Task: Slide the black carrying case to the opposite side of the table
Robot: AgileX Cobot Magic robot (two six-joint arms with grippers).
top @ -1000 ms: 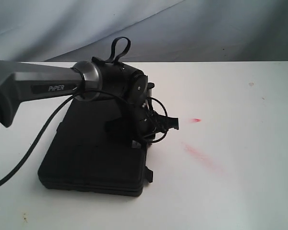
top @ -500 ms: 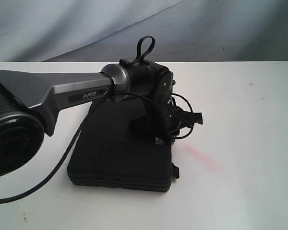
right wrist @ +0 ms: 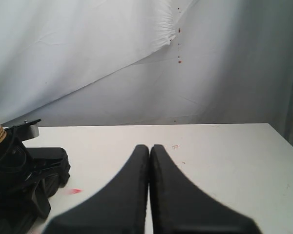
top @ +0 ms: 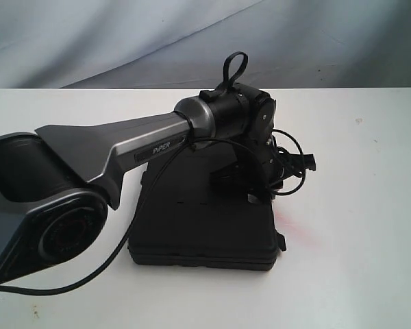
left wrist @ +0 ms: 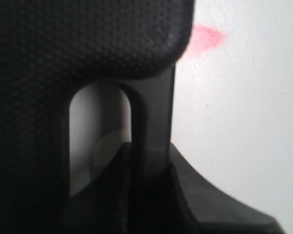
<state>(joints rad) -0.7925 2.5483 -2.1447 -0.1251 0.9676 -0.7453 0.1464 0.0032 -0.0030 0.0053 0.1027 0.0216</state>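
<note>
Left gripper point(left wrist: 151, 200) pinches the handle point(left wrist: 154, 122) of the black carrying case point(top: 192, 226), flat on the white table point(top: 356, 274); a red smudge point(top: 291, 223) lies just right of the case; right gripper point(right wrist: 149, 161), jaws pressed together, hangs apart from it.

The left arm point(top: 157, 137) reaches across the black case point(top: 192, 226) lying flat on the white table point(top: 356, 226).

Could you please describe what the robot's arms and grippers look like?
The left arm is a grey tapered link lettered PiPER, ending in a black wrist topped by a strap loop; a black cable trails along it. The right gripper has smooth, black, tapering fingers.
</note>
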